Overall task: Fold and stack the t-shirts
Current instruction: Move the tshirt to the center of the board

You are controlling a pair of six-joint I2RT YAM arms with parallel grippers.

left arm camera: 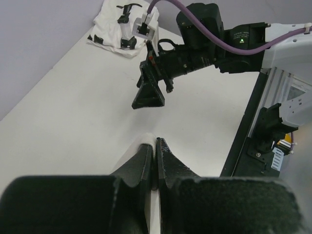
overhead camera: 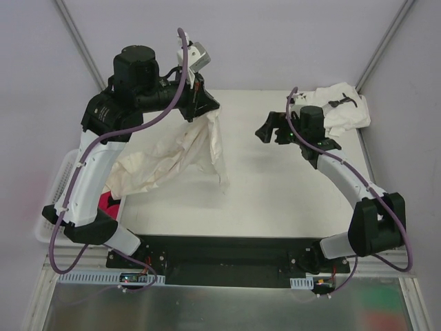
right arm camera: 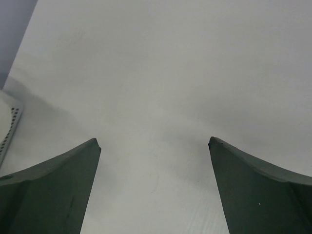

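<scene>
Cloth of the cream shirt hangs limp and light from the left pincer clamped on it over the surface, so the wide, empty right pincer should probably pinch a free corner; the printed shirt lies crumpled far right.

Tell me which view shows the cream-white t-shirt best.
Top external: the cream-white t-shirt drapes from the left tool, mostly in view. Left wrist shows only a white sliver at its shut fingers; right wrist shows none.
</scene>
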